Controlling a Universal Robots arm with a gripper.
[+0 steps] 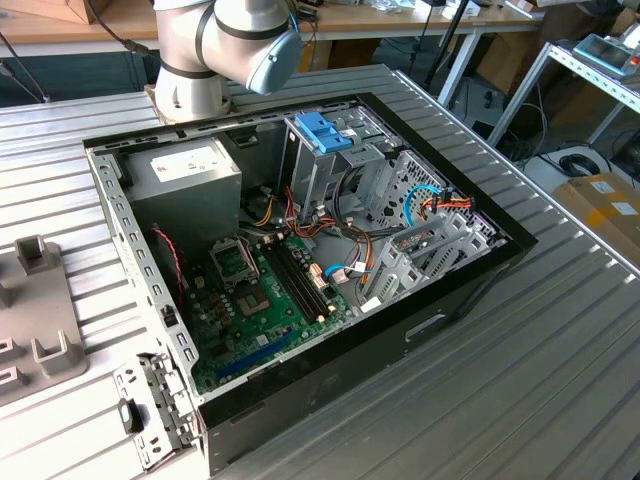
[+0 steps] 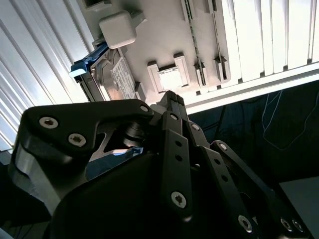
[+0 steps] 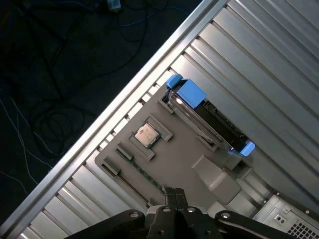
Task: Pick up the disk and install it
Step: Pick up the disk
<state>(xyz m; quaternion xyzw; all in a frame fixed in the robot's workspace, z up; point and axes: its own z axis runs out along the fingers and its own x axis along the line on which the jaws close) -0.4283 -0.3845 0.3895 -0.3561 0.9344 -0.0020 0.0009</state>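
My end effector [image 3: 174,191] hangs over the grey plate [image 3: 174,164], its fingers pressed together and holding nothing. In both wrist views the disk [image 3: 215,122] stands on edge in a slot along a side of the plate crosswise to the counter's edge, blue rails at both ends, apart from my fingertips. The second wrist view shows its labelled face [image 2: 119,74]. A chip [image 3: 145,135] lies in a square recess on the plate beside the disk. The exterior view shows the open computer case [image 1: 300,260] on the counter [image 1: 560,350], near my arm's base [image 1: 190,95].
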